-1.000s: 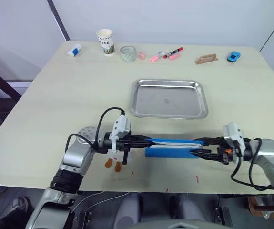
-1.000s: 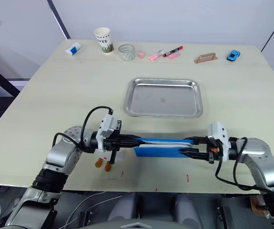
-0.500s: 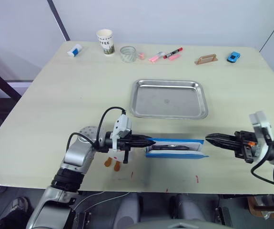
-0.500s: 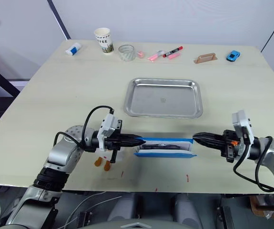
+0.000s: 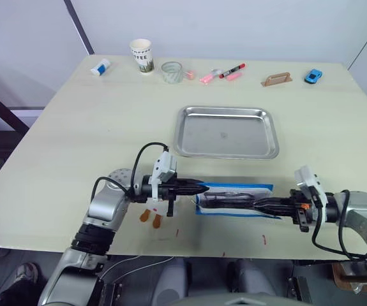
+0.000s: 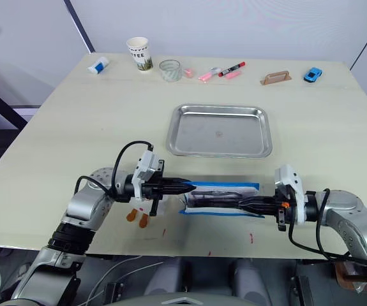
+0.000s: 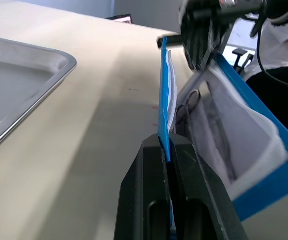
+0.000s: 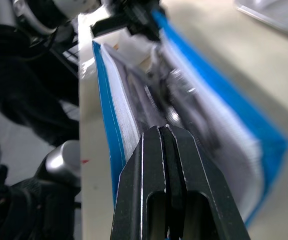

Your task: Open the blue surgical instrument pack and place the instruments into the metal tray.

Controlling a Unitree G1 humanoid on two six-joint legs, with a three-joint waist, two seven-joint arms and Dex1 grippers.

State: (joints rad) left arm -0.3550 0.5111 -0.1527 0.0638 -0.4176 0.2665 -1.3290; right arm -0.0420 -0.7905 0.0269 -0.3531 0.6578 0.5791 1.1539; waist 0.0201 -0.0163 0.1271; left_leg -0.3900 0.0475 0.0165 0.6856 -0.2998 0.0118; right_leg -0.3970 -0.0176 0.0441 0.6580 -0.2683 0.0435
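The blue surgical instrument pack [image 5: 233,199] is held up half-open near the table's front edge, its whitish insert facing up inside a blue border. Dark slim instruments [image 5: 224,197] lie in the insert, and ring handles [image 7: 189,102] show in the left wrist view. My left gripper [image 5: 199,187] is shut on the pack's left edge [image 7: 163,100]. From the right, my right gripper [image 5: 258,204] reaches into the pack with its fingers shut, tips among the instruments [image 8: 179,95]. I cannot see anything held between them. The metal tray [image 5: 247,137] sits just beyond the pack with nothing in it.
Along the far edge stand a paper cup [image 5: 141,55], a clear glass [image 5: 172,71], pink and red markers [image 5: 224,72], a brown handle block [image 5: 276,79], a blue toy car [image 5: 313,76] and a small white-blue bottle [image 5: 99,66]. Orange tags [image 5: 150,218] lie below my left gripper.
A second ago only the left gripper held the pack. The right gripper drew back right, then returned into the opened pack, which now is held up half-open with its insert showing.
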